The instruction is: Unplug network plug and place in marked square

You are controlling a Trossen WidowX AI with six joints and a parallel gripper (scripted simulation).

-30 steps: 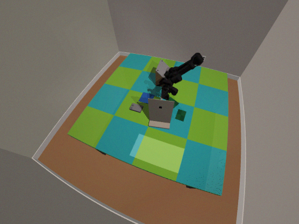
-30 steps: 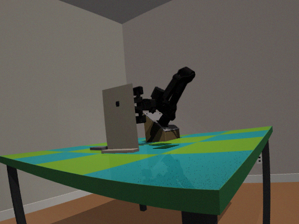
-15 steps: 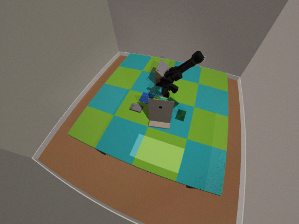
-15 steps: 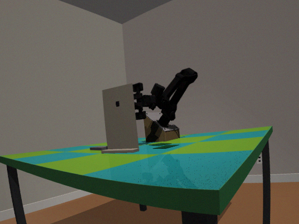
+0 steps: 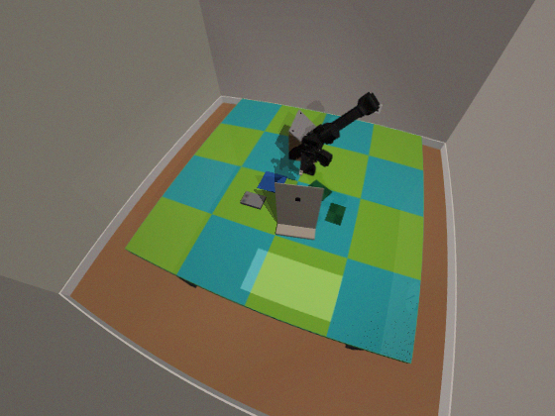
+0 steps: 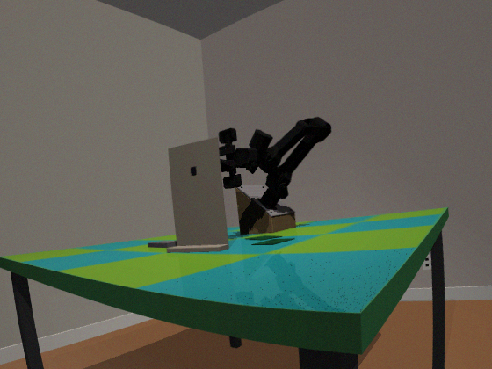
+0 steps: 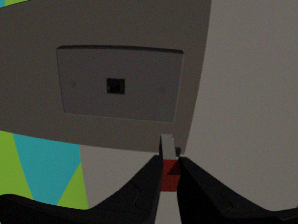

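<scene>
The upright grey panel (image 5: 297, 215) (image 6: 199, 206) (image 7: 30, 75) stands on its foot. In the wrist view its socket plate (image 7: 87, 102) has a dark, empty socket opening (image 7: 115, 86). My gripper (image 7: 169, 163) (image 5: 302, 170) is shut on the plug (image 7: 170, 177) (image 5: 300, 172), which has a light grey front and a red part. The plug is out of the socket, in the air on the arm's side of the panel, low and right of the opening in the wrist view. The exterior view hides the fingertips behind the panel. Which flat patch is the marked square, I cannot tell.
A blue patch (image 5: 268, 181) lies beside the panel; dark green patches (image 5: 335, 214) (image 5: 319, 189) lie on its other side. A small grey block (image 5: 253, 200) (image 6: 162, 244) lies near the blue patch. A wedge-shaped box (image 5: 300, 126) (image 6: 259, 220) stands near the arm's base.
</scene>
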